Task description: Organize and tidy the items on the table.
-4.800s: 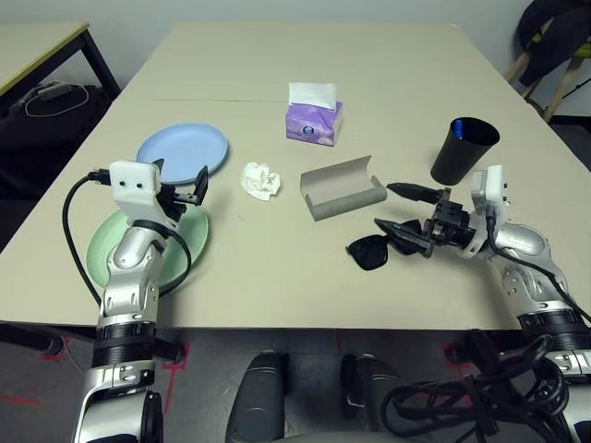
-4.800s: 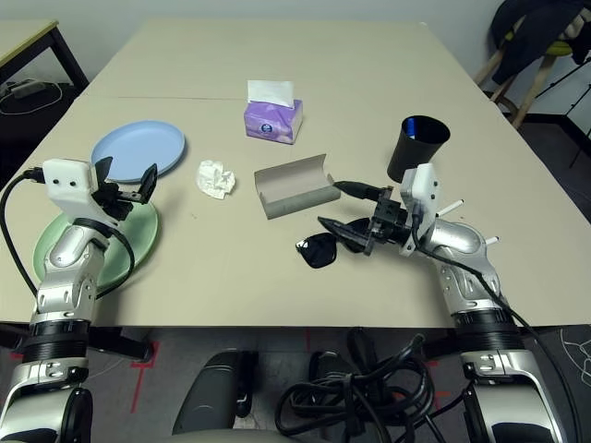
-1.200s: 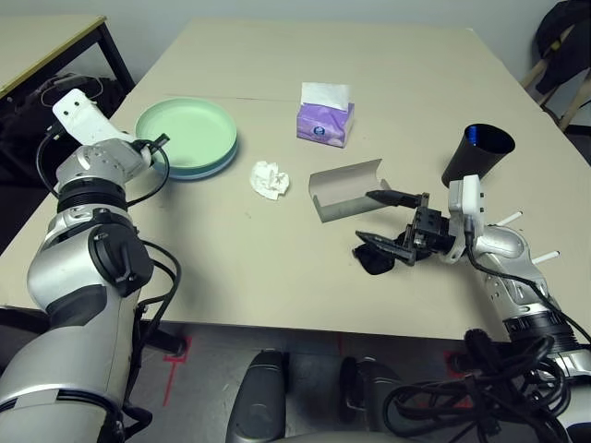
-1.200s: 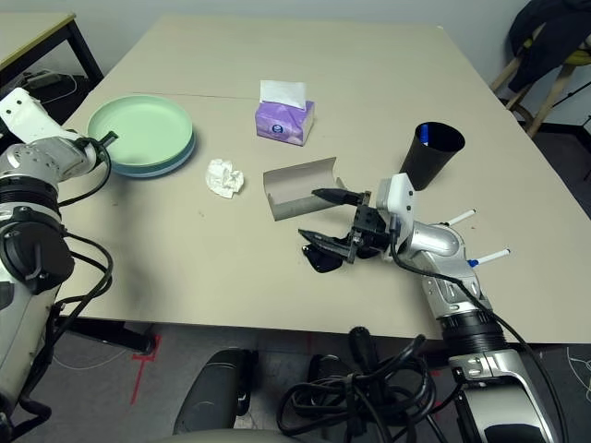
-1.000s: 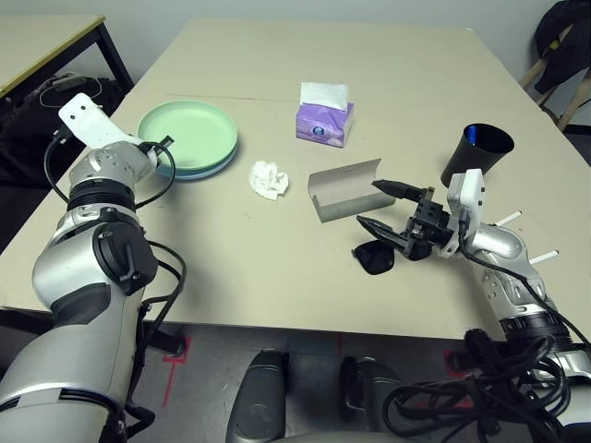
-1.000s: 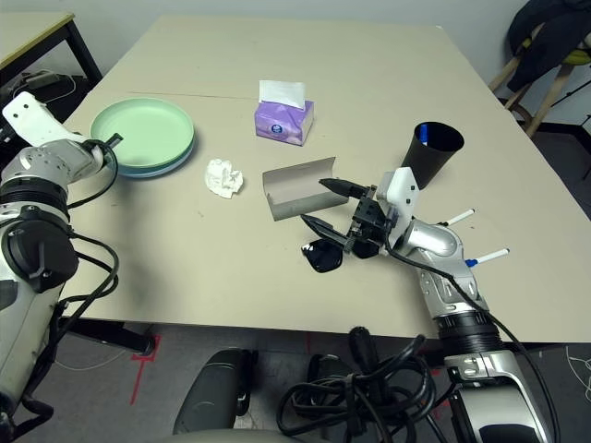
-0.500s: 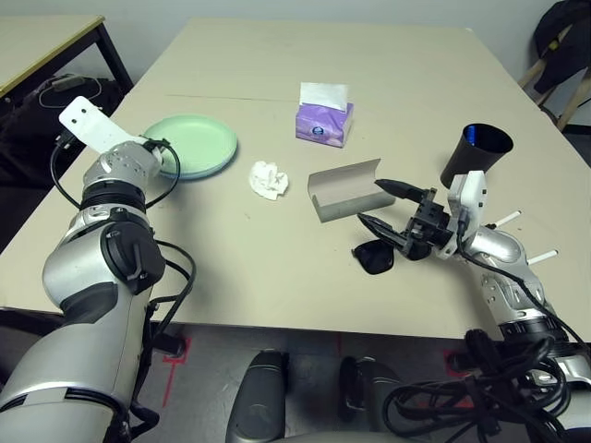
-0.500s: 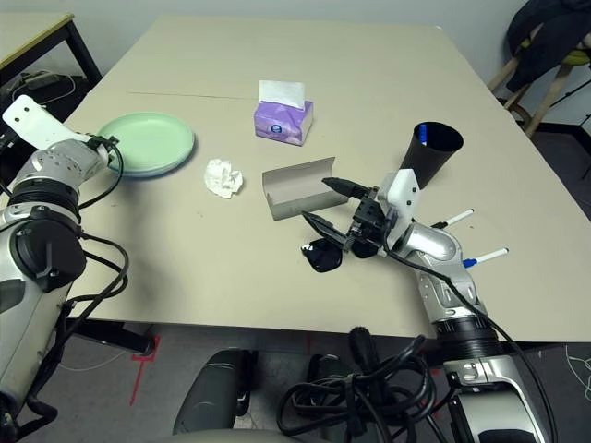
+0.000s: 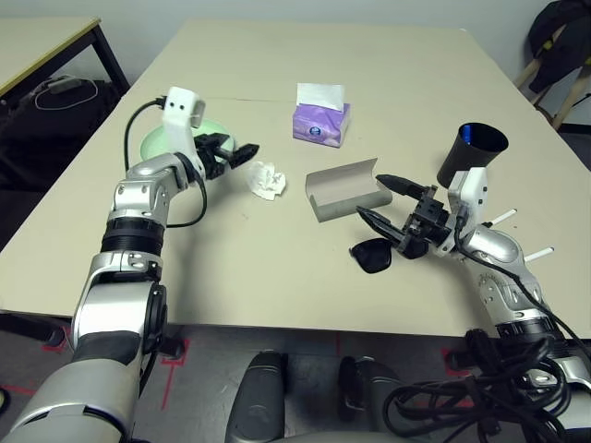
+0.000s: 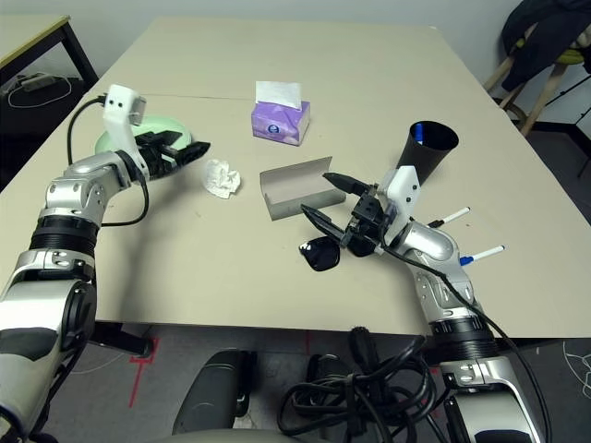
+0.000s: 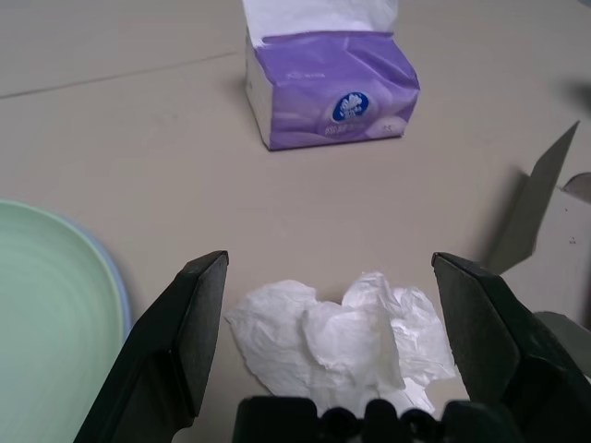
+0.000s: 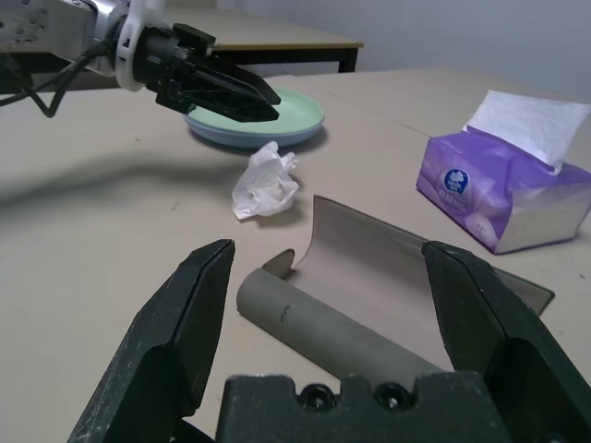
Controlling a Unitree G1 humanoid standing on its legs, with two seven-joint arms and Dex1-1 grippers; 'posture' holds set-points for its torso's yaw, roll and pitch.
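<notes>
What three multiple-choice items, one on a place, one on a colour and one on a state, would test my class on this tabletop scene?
1. Where do the black sunglasses lie?
A. in the cup
B. on the table near the glasses case
C. on the plates

2. What colour is the tissue box?
A. purple
B. red
C. yellow

3. How is the left gripper?
A. shut on the pen
B. shut on a plate
C. open, empty

Answers: 1 B, they rest on bare tabletop beside the open case. 2 A, its sides are purple. 3 C, the left wrist view shows spread fingers before the crumpled tissue.

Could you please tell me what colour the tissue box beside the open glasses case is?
The tissue box is purple with white tissue on top, clearest in the left wrist view.
</notes>
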